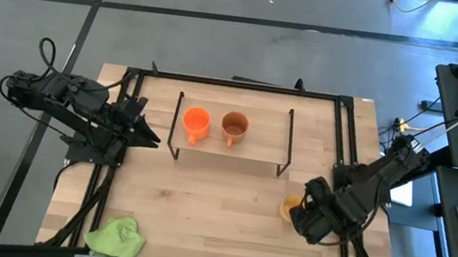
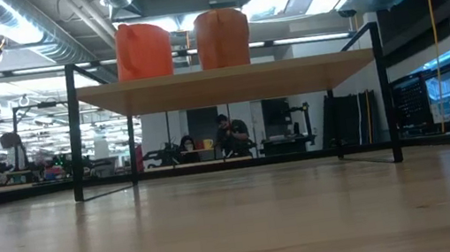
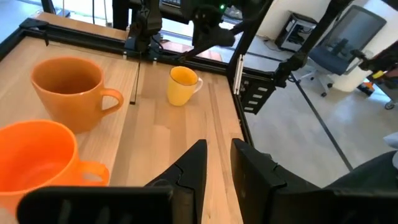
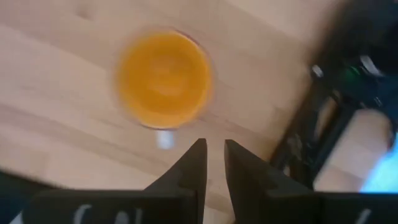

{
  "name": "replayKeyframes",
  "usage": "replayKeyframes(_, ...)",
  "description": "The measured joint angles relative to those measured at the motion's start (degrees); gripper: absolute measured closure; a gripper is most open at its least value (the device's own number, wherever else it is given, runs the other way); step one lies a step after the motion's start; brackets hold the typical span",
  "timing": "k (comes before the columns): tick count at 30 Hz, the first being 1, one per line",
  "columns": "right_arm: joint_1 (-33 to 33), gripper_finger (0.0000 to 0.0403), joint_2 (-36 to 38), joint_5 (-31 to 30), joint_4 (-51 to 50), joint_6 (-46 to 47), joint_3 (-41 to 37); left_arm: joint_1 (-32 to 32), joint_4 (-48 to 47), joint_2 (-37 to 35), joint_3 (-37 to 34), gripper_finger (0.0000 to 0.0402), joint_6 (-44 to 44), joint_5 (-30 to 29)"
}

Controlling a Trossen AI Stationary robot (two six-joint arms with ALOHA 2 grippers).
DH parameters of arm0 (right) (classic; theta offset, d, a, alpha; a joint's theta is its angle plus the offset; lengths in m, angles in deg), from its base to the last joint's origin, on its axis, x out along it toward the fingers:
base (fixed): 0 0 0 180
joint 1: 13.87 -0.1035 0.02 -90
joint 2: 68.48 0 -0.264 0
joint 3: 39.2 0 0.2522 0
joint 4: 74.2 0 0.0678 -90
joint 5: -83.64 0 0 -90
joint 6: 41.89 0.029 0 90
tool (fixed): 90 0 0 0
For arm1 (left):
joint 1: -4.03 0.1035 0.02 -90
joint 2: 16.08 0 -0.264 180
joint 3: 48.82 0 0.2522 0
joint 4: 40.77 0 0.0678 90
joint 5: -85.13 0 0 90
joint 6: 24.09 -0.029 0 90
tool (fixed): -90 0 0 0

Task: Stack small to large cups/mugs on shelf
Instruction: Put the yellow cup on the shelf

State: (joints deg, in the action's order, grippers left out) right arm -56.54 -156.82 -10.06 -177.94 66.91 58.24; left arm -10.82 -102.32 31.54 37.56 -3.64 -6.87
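Observation:
The bright orange mug (image 1: 196, 123) and the brown mug (image 1: 234, 126) stand upright on their bases, side by side on the light-wood shelf (image 1: 261, 149); both also show in the low view (image 2: 143, 50) (image 2: 222, 39). The yellow mug (image 1: 290, 208) with a white handle (image 4: 165, 140) stands on the table, right of the shelf's near right corner. My right gripper (image 4: 214, 147) hovers above it, fingers nearly together, pointing down beside the handle. My left gripper (image 1: 149, 133) waits by the shelf's left end, fingers nearly together and empty (image 3: 219, 149).
A lime-green cloth (image 1: 117, 237) lies at the table's near left corner. The black frame (image 1: 343, 150) runs along the table's edges. The shelf's right part (image 1: 267, 133) is bare. Open tabletop (image 1: 212, 204) lies in front of the shelf.

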Motion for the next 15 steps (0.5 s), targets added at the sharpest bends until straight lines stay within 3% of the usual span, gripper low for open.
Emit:
replayKeyframes(7, -1.32, 0.0329, 0.00, 2.10, -0.13, 9.52, -5.74, 0.00, -1.24, -0.04, -0.02, 0.0335, -0.07, 2.12)
replayKeyframes(15, -0.50, 0.0249, 0.22, -2.67, 2.91, 13.11, -5.72, 0.00, -2.39, -0.01, -0.02, 0.0335, -1.54, 3.02)
